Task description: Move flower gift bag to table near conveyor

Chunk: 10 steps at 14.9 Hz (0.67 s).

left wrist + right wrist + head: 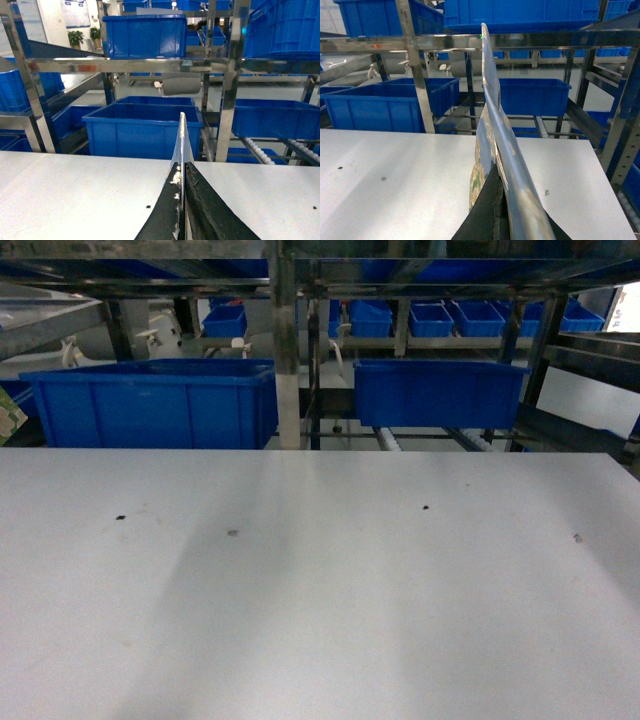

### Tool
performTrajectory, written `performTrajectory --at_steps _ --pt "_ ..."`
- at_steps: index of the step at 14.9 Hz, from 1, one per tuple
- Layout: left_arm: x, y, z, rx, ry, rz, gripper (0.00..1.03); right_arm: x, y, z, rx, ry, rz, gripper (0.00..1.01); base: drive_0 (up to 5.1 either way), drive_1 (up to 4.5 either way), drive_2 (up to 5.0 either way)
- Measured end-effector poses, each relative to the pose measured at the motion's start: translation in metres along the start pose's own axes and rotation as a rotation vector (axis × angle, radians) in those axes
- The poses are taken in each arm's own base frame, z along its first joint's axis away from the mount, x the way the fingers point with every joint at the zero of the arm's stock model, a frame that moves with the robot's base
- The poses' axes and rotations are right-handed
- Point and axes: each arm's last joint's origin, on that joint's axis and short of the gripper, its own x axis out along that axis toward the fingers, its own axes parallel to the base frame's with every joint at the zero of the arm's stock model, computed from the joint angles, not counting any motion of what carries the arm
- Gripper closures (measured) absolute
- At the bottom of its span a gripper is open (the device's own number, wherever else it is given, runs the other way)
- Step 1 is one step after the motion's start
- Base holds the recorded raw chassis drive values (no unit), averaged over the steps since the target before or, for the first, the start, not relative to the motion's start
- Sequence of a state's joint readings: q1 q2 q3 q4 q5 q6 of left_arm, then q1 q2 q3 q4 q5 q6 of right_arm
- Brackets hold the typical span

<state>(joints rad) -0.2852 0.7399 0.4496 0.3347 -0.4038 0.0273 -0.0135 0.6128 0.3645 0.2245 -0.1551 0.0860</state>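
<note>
Both grippers, left (181, 200) and right (496, 210), have jaws pinched on the bag (492, 115); lower together onto the table (320, 620), short of the conveyor (430, 438).

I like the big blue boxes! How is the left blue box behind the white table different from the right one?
In the head view, the left blue plastic bin looks wider than the right blue plastic bin. The left bin's base reaches down to the far edge of the white table; the right bin's base shows higher, with white conveyor rollers visible beneath it. Both are the same blue, open-topped and rectangular, separated by a steel post.
</note>
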Motion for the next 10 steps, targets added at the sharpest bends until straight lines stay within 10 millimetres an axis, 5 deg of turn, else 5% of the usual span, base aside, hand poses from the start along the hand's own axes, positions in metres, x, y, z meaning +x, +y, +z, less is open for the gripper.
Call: performTrajectory --at_steps 10 --pt "-0.0002 0.0002 0.0001 0.0 0.0 0.001 1.0 -0.0006 0.0002 0.0005 -0.001 -0.003 0.003 0.99 -5.0 2.49 2.5"
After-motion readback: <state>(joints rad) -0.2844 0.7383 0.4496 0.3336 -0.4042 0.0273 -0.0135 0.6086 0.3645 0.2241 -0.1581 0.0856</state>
